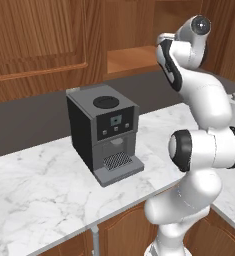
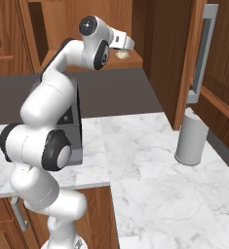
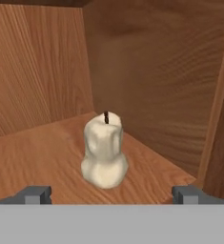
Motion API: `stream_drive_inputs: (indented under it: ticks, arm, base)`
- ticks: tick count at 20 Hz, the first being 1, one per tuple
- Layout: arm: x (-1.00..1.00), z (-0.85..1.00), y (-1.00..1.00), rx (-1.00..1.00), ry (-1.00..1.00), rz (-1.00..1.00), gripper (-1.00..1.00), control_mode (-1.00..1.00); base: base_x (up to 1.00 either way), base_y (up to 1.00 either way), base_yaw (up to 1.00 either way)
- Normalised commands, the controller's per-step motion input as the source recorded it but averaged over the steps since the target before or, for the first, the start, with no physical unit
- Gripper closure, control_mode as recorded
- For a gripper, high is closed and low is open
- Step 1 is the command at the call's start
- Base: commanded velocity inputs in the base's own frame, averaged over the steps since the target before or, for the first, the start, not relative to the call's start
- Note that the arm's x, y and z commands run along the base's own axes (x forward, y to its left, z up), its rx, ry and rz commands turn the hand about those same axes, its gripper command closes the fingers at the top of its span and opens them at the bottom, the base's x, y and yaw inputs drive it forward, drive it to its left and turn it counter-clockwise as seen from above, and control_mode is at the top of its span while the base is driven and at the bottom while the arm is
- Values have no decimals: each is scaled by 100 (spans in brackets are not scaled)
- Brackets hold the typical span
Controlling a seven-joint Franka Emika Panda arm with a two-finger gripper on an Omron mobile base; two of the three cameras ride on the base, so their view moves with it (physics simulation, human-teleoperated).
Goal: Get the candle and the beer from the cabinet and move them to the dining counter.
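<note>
Candle point(image 3: 104, 151) upright on cabinet point(image 3: 42, 152) shelf — wick up.

The small cream, lumpy wax candle point(image 3: 105, 151) with a dark wick stands upright on the reddish-brown wooden cabinet point(image 3: 37, 157) shelf, directly ahead of the wide-spread two-finger gripper point(image 3: 111, 194), with bare shelf between them. The cabinet's back and side walls close in behind and to the right of the candle, while open shelf lies to its left.
</note>
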Motion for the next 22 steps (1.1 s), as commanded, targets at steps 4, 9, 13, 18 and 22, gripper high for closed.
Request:
stream_drive_inputs:
  ticks: [4, 9, 13, 18, 22]
  arm:
    - [19, 0, 0, 0, 0, 0, -100, -100]
    - [19, 0, 0, 0, 0, 0, -100, -100]
    - [14, 0, 0, 0, 0, 0, -100, -100]
    - [15, 0, 0, 0, 0, 0, -100, -100]
    - [16, 0, 0, 0, 0, 0, -100, -100]
  base:
    - [0, 0, 0]
    - [0, 0, 0]
    - [0, 0, 0]
    - [0, 0, 0]
    - [0, 0, 0]
